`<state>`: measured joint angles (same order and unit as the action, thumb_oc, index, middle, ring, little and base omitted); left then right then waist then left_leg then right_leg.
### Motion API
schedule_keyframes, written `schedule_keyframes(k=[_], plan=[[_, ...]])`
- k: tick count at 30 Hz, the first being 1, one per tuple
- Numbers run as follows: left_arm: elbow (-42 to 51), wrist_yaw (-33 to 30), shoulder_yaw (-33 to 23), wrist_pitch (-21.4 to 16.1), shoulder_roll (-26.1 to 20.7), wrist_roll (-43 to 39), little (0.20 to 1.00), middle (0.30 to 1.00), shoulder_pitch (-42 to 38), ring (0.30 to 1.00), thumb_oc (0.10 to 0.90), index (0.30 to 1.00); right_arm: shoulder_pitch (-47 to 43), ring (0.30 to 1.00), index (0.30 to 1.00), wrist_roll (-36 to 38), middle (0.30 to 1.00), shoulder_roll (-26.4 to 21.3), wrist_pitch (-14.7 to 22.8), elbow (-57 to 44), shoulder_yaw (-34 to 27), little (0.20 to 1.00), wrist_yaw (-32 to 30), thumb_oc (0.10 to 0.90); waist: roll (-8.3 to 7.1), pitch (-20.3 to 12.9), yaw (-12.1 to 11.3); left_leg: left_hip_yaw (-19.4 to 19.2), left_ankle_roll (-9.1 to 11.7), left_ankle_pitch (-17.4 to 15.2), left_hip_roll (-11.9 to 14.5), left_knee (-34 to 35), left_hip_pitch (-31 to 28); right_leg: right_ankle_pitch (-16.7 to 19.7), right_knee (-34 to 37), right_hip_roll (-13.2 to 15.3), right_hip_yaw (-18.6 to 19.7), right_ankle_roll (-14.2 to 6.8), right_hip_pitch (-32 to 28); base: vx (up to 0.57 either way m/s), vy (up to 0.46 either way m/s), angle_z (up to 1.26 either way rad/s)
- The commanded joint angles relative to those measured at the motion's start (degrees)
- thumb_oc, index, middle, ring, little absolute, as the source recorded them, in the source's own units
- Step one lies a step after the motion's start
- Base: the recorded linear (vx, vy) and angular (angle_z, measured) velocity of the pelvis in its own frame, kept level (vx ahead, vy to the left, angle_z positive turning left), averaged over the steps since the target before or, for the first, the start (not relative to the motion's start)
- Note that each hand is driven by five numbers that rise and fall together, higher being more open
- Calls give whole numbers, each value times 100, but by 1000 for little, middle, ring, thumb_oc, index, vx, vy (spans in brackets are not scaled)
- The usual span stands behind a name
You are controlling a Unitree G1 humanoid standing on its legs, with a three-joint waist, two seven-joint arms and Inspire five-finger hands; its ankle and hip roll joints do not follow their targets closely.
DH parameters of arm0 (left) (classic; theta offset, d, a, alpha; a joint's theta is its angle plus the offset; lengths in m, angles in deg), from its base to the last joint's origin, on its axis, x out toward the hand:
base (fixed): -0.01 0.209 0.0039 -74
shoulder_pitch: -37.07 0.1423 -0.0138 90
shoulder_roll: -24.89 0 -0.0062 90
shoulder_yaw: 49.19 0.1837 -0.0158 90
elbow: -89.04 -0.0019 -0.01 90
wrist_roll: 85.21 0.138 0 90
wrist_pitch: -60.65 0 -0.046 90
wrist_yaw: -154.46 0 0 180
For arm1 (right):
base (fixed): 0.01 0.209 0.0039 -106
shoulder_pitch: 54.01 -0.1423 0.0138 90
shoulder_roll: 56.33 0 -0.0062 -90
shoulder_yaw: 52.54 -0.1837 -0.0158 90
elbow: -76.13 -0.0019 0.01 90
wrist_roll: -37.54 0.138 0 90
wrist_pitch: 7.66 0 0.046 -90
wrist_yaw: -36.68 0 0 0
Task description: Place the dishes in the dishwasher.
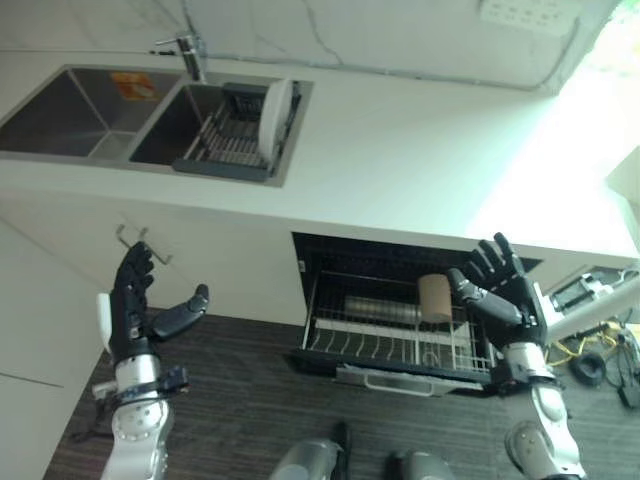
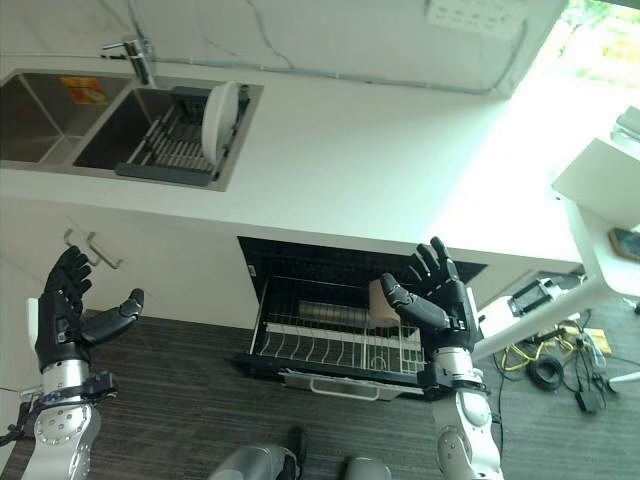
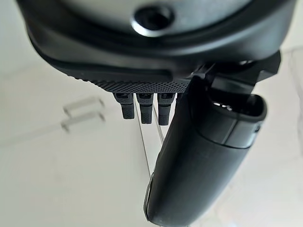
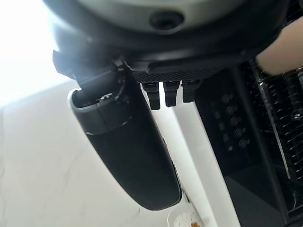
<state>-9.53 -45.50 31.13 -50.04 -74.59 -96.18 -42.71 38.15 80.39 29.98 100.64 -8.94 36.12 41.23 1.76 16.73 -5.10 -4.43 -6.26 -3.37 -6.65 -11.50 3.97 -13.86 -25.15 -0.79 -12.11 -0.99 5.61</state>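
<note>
A white plate (image 1: 273, 118) stands on edge in a dark drying rack (image 1: 228, 140) inside the right basin of the sink (image 1: 60, 110). Under the counter, the dishwasher's wire rack (image 1: 390, 340) is pulled out, with a tan cup (image 1: 434, 297) in it. My left hand (image 1: 135, 305) is raised in front of the cabinet at the lower left, fingers straight, holding nothing. My right hand (image 1: 508, 290) is up at the rack's right end, beside the tan cup, also open and empty.
The white counter (image 1: 420, 160) runs across the view, with a tap (image 1: 188, 50) behind the sink. Cabinet handles (image 1: 125, 238) sit just above my left hand. A white table (image 2: 600, 210) and cables (image 2: 550, 365) lie at the right. The floor is dark wood.
</note>
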Motion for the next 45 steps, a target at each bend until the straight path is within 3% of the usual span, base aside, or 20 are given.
schedule_keyframes(k=[1,3,7,8,10,13,17,19,23,24,25,26,28,29,32,35,37,42,44,45], plan=[[512,-535,-190,-465,-154,307,900,900,-207,900,800,900,-350,900,900,254,900,-337,850,-211,-513,900,130,800,-50,-270,272,783,292,-914,156,-569,-9,297,796,132,407,-240,-336,34,-72,55],[-85,-643,-224,-381,-73,28,900,900,-221,900,800,900,-386,900,900,410,900,-414,874,-127,-473,900,193,800,-88,-318,270,605,356,-866,164,-569,-14,189,796,226,259,-197,-351,53,-55,57],[-844,-409,-80,-126,67,-152,900,900,-154,900,800,900,-424,900,900,379,900,-496,856,-150,-533,900,183,800,-266,-275,293,287,363,-831,41,-569,-271,181,796,449,400,-135,-367,66,-10,6],[-1102,-229,8,-64,102,-302,900,900,-163,900,800,900,-447,900,900,334,900,-527,827,-179,-543,900,125,800,-327,-176,294,204,425,-638,36,-754,-244,193,796,511,489,-94,-405,20,6,-8],[-1502,118,173,155,172,-537,900,900,-172,900,800,900,-504,900,900,286,900,-506,848,-130,-543,900,144,800,-321,-41,276,229,553,-425,100,-1263,116,220,796,452,589,-52,-470,35,36,-11],[-2125,617,335,441,415,-471,900,900,-181,900,800,900,-598,900,900,148,900,-463,846,-111,-514,900,119,800,-293,-21,221,331,554,-294,229,-784,95,213,796,441,615,-91,-527,118,129,9],[-3908,1461,793,985,986,-548,900,900,-172,900,800,900,-918,900,900,-77,900,-587,691,-214,-437,900,-120,800,-67,-15,171,741,958,-29,923,-569,671,-74,796,301,709,-110,-785,189,324,-24],[-5099,1639,912,1667,1200,-625,900,900,-274,900,800,900,-1017,900,900,-201,900,-698,533,-291,-368,900,-171,800,-54,-56,217,858,1066,-32,1050,-569,771,-127,796,370,794,-163,-861,268,462,-57],[-6028,1936,871,2338,1381,-555,900,900,-229,900,800,900,-1070,900,900,-183,900,-880,571,-369,-359,900,-303,800,-78,-166,241,990,978,-270,912,-569,577,-74,796,548,838,-269,-793,195,319,-57],[-6142,1953,837,2477,1413,-925,900,900,-221,900,800,900,-1080,900,900,-191,900,-901,597,-410,-382,900,-378,800,-81,-179,245,981,939,-341,870,-569,512,-36,796,608,821,-308,-763,178,397,-47],[-6330,2006,672,2904,1412,-1460,900,900,-288,900,800,900,-1140,900,900,-246,900,-888,701,-545,-383,900,-633,800,-71,-210,273,970,820,-548,787,-569,344,60,796,776,783,-427,-663,171,439,-25],[-6463,2114,642,2980,1382,-1342,900,900,-349,900,800,900,-1185,900,900,-303,900,-880,810,-657,-402,900,-832,800,-82,-224,273,939,707,-658,725,-569,283,137,796,891,774,-485,-614,161,442,-17],[-6526,2142,679,2915,1355,-1209,900,900,-390,900,800,900,-1217,900,900,-378,900,-842,846,-763,-423,900,-950,800,-81,-235,255,905,585,-731,659,-569,255,188,796,971,787,-514,-620,104,293,-3],[-6590,2135,771,2863,1333,-1192,900,900,-413,900,800,900,-1235,900,900,-563,900,-747,905,-854,-367,900,-934,800,-52,-244,227,806,403,-817,601,-569,199,515,796,1067,596,-586,-597,89,240,-14],[-6604,2093,749,2850,1347,-1324,900,900,-398,900,800,900,-1362,900,900,-907,900,-660,997,-953,-223,900,-996,800,-7,-252,64,552,300,-893,643,-569,154,814,720,1065,46,-594,-540,50,148,-57],[-6509,2052,786,2826,1430,-1304,900,900,-379,900,800,900,-1467,900,900,-1114,900,-706,1315,-1049,-183,900,-1259,800,-112,-233,-3,431,267,-939,517,-569,176,566,796,830,1,-506,-288,11,15,-119],[-6291,1920,880,2910,1436,-1326,900,900,-358,900,800,900,-1629,900,900,-1166,900,-807,1544,-1080,-142,900,-1387,800,-158,-263,-69,377,278,-930,466,-569,258,442,796,857,39,-516,-102,-5,-67,-47],[-6257,1775,991,2847,1488,-1450,900,900,-350,900,800,900,-1843,900,900,-1305,900,-856,1613,-1329,-94,900,-1477,800,-208,-308,-93,278,318,-934,494,-569,323,319,796,787,76,-450,-40,12,-89,-14],[-6272,1707,979,2839,1508,-1535,900,900,-385,900,800,900,-1903,900,900,-1307,900,-877,1578,-1442,-84,900,-1461,800,-281,-308,-78,231,295,-966,423,-569,207,282,796,783,128,-398,-42,50,-138,6],[-6258,1607,953,2774,1536,-1593,900,900,-405,900,800,900,-1954,900,900,-1325,900,-924,1639,-1503,-84,900,-1431,800,-432,-252,-88,136,296,-904,271,-569,-11,272,796,889,200,-330,-87,84,-125,18]])
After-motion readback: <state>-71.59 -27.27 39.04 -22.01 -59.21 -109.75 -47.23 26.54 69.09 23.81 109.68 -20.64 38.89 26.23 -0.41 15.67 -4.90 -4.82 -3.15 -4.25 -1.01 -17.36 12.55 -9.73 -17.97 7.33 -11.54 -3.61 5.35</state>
